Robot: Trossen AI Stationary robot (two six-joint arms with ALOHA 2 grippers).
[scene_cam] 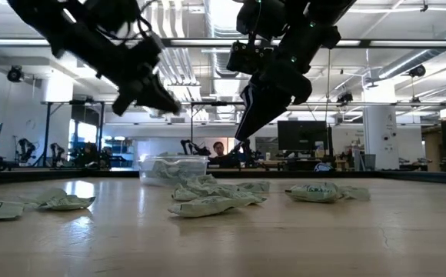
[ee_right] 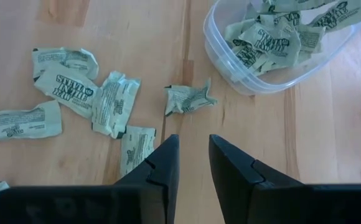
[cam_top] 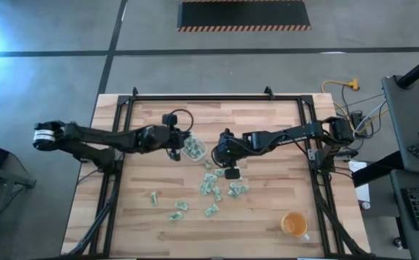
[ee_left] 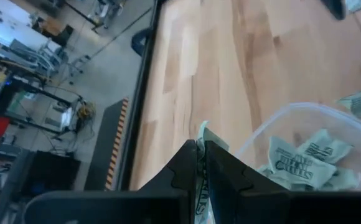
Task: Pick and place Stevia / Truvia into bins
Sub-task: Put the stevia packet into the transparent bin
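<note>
Several pale green and white Stevia packets (cam_top: 211,186) lie flat and scattered on the wooden table. More packets fill the clear bin (cam_top: 193,148), which stands near the table's middle. My left gripper (ee_left: 200,148) hangs above the table just left of the bin (ee_left: 305,134), shut on one packet (ee_left: 203,134). My right gripper (ee_right: 193,149) hovers open above the loose packets (ee_right: 115,102), to the right of the bin (ee_right: 230,68), with nothing between its fingers. My left gripper pinches one packet between its two fingers; a crumpled end of the packet (ee_left: 204,132) sticks out past the fingertips. The fingers slant down from the table's left. The packet is lifted clear of the table, next to the bin's rim.
An orange cup with a handle (cam_top: 294,224) stands at the table's near right. A dark frame (cam_top: 115,144) runs along the table's edges. Bare wood lies along the far side and at the near left.
</note>
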